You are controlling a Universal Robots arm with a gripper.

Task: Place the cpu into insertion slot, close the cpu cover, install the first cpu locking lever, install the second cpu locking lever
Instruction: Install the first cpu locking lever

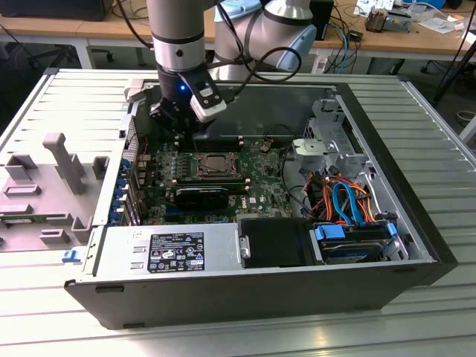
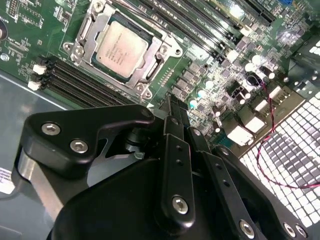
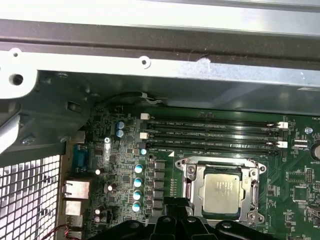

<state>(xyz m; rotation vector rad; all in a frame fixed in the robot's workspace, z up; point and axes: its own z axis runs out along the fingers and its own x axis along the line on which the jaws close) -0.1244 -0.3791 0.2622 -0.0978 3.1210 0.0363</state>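
The cpu (image 2: pixel 121 47) lies flat in the insertion slot (image 3: pixel 250 212) on the green board, its dull silver top facing up. The cpu cover (image 2: pixel 156 64) lies down around it as a silvery frame. In the exterior view the cpu (image 1: pixel 216 161) sits mid-board inside the open computer case. My gripper (image 1: pixel 181 134) hangs above the board just behind the slot, toward the exterior view's left. Its black fingers (image 2: pixel 176 125) are pressed together with nothing between them, tips a short way off the slot's corner. The gripper (image 3: pixel 175 222) also shows at the edge of the first wrist view.
Long black memory slots (image 3: pixel 210 134) run beside the socket. The case's metal wall (image 3: pixel 150 62) and a perforated grille (image 2: pixel 295 150) with a red-black wire stand close to the arm. A power supply (image 1: pixel 167 249), drive bay (image 1: pixel 349 238) and cables fill the case's front.
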